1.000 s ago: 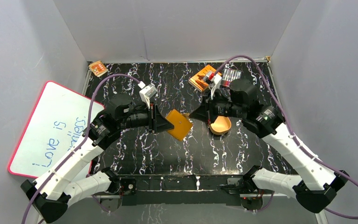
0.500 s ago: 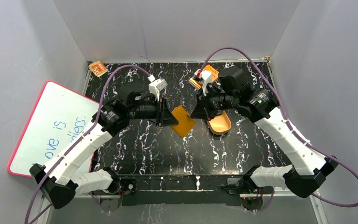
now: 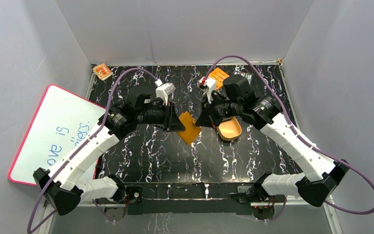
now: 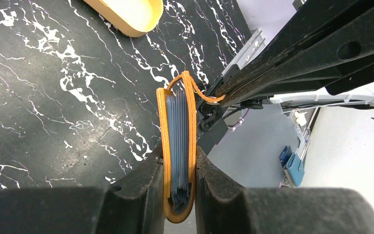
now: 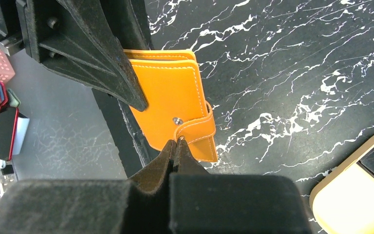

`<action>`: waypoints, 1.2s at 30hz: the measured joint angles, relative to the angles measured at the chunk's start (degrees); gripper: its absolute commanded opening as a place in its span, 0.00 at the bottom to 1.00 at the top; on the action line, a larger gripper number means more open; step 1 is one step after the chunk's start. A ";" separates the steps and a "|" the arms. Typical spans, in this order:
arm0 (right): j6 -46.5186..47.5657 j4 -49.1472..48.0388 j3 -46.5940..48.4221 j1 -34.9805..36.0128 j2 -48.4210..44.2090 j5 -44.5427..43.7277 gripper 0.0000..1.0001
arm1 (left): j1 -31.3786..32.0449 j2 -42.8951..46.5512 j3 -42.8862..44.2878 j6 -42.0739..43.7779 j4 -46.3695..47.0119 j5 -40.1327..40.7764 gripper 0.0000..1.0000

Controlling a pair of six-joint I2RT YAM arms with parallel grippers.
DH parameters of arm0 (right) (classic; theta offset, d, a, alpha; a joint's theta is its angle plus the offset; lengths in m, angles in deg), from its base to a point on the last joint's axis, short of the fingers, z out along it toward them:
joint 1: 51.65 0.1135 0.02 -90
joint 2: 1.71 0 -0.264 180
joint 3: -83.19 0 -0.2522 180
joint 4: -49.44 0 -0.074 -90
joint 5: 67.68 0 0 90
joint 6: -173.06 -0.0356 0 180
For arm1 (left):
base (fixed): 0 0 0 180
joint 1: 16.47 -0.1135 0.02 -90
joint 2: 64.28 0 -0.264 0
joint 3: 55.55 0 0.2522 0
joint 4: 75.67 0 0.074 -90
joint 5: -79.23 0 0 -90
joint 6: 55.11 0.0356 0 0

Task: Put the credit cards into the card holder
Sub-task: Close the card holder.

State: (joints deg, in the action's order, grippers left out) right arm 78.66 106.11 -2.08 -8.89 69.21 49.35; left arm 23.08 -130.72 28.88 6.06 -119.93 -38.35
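The cards (image 4: 177,131) look to be inside the wallet (image 5: 168,97) already. You can see their thin grey-blue edges stacked between the two orange sides. So I think this is the last step, closing the wallet up.

The wallet is in the air over the middle of the bench (image 5: 297,73), held between the two arms. The left tool (image 4: 179,153) squeezes it flat from both sides, near the fold. The right tool (image 5: 177,146) has its tips pressed together, pinching the edge of the little strap (image 5: 199,129) beside the metal stud (image 5: 176,120). I cannot tell if the stud is clicked shut.

Next, the strap needs to be pressed onto the stud until it snaps. The left tool must hold tight while this is done, so the cards do not slip out.

The wallet is smooth orange leather with neat stitching and round corners. The cards are thin, stiff plastic. The bench is black with white veins, like marble. A shiny gold tray (image 5: 355,195) sits close by.
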 measured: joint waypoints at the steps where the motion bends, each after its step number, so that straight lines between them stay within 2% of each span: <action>1: -0.12 -0.58 -0.42 0.00 -0.09 0.10 0.00 | -0.01 0.00 0.00 -0.20 0.01 0.03 0.00; 36: -6.41 -6.70 -4.01 0.22 -0.96 -1.64 0.00 | -0.33 0.02 -1.22 -3.50 3.08 -0.94 0.00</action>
State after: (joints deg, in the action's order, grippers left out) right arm 72.25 99.41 -6.08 -8.67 68.25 47.71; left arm 22.75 -130.70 27.66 2.56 -116.85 -39.28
